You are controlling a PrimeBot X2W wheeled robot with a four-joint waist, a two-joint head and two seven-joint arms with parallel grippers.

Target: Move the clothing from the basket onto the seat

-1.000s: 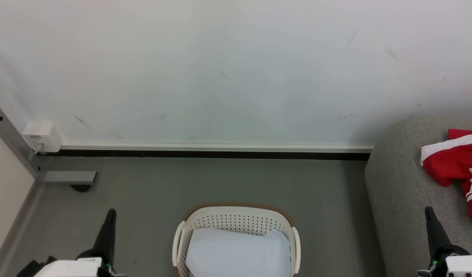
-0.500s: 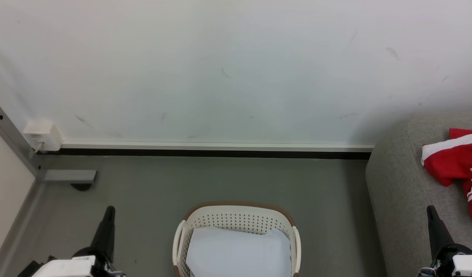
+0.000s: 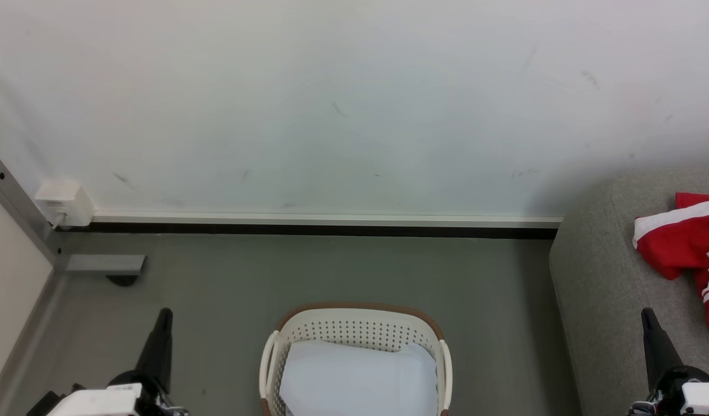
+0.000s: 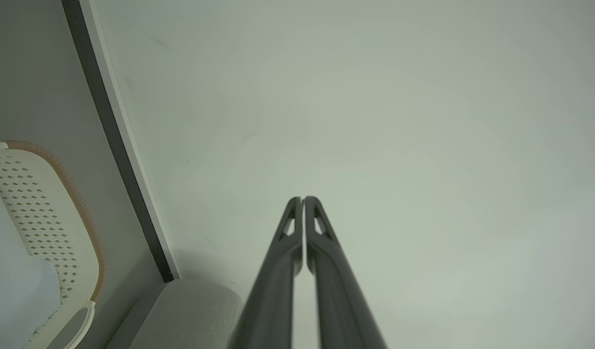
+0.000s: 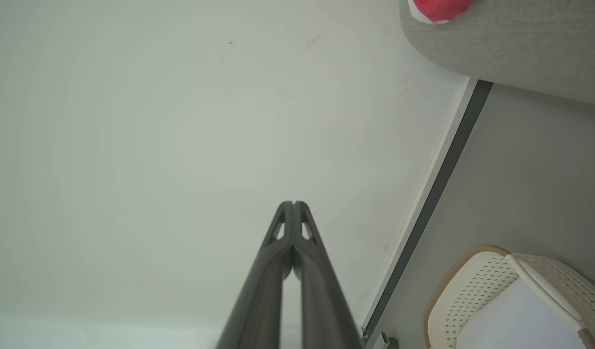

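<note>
A white wall [image 3: 354, 104] with faint dark scuffs meets a grey floor [image 3: 244, 277] along a white baseboard [image 3: 331, 220] edged below by a dark strip. At the left, a small white box [image 3: 64, 203] sits on the wall beside a slanting grey metal post [image 3: 19, 214]. A flat metal plate [image 3: 104, 264] lies at the post's base. A pale bluish-white sheet [image 3: 357, 378] lies at the bottom middle.

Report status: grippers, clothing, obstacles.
Left gripper and right gripper shut, empty. Red-and-white fabric clothing on light-grey fabric sofa. Cream perforated basket holds pale sheet.

Left claw [image 3: 166, 315] and right claw [image 3: 647, 314] both closed, empty, pointing forward, seemingly level.
</note>
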